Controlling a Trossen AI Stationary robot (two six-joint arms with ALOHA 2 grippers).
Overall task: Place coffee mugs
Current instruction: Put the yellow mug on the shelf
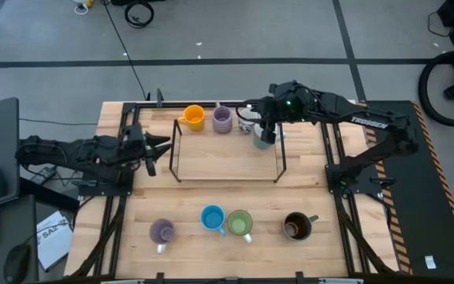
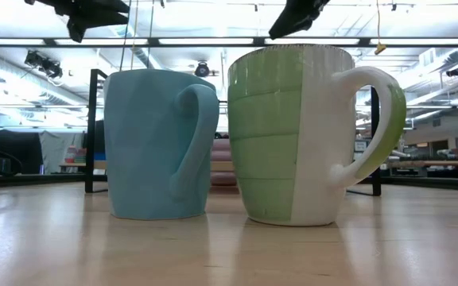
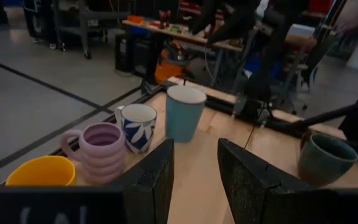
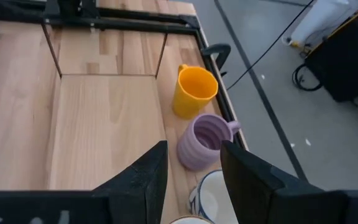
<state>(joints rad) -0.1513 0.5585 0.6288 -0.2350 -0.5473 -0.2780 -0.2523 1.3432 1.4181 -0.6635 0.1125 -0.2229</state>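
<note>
Four mugs stand in a row near the table's far edge: orange (image 1: 193,117), ribbed lavender (image 1: 222,119), white with a blue leaf pattern (image 3: 138,126) and pale teal (image 1: 264,137). A second lavender (image 1: 162,231), blue (image 1: 213,218), green (image 1: 240,224) and dark brown (image 1: 297,226) mug stand in a row near the near edge. My right gripper (image 4: 193,171) is open and hangs above the far row, over the patterned mug (image 4: 211,193) and the pale teal mug (image 3: 184,112). My left gripper (image 1: 161,146) waits open at the table's left, level with the frame.
A thin black wire frame (image 1: 178,150) stands on the table between the two rows, with bare wood inside it. Black rails (image 1: 333,150) run along the table's left and right sides. In the low view the blue mug (image 2: 161,143) and the green mug (image 2: 308,135) fill the foreground.
</note>
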